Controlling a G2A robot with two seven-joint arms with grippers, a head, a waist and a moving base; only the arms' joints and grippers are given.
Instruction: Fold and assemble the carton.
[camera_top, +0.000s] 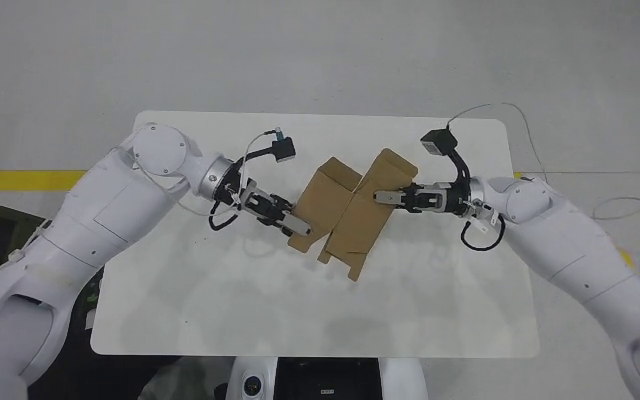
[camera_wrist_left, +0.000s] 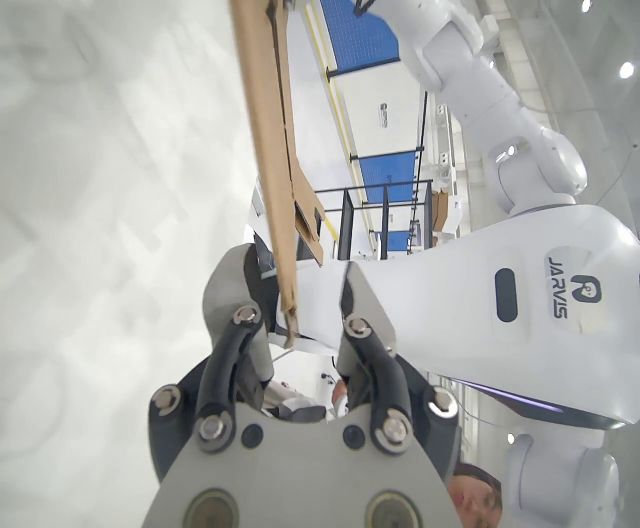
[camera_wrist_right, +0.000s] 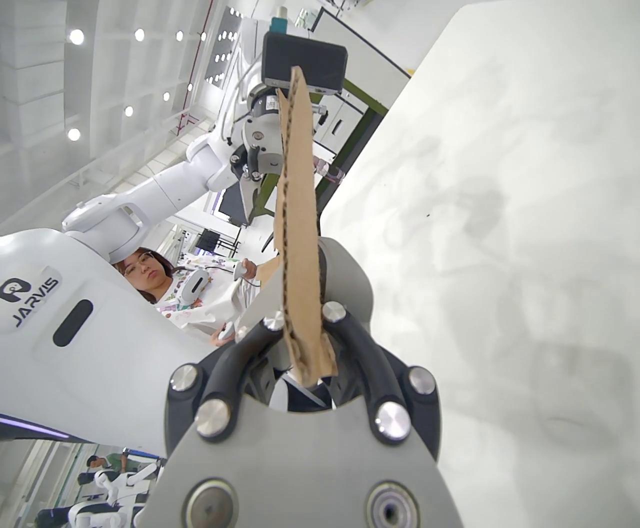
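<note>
Both arms angle inward from opposite sides of the white table (camera_top: 200, 300) and meet at the carton (camera_top: 345, 205), a partly folded brown sheet over the table's middle. The right gripper (camera_top: 381, 197) is clamped on one flap edge. The left gripper (camera_top: 296, 228) has its jaws apart; the carton's opposite edge sits between them, close to one finger (camera_wrist_left: 227, 295).

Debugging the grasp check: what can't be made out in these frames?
Left wrist view: carton edge-on, cut off at frame edge; panels unreadable.
Right wrist view: carton hides where right gripper pinches it.
Top view: carton underside hidden by its own panels; flap creases too small.
</note>
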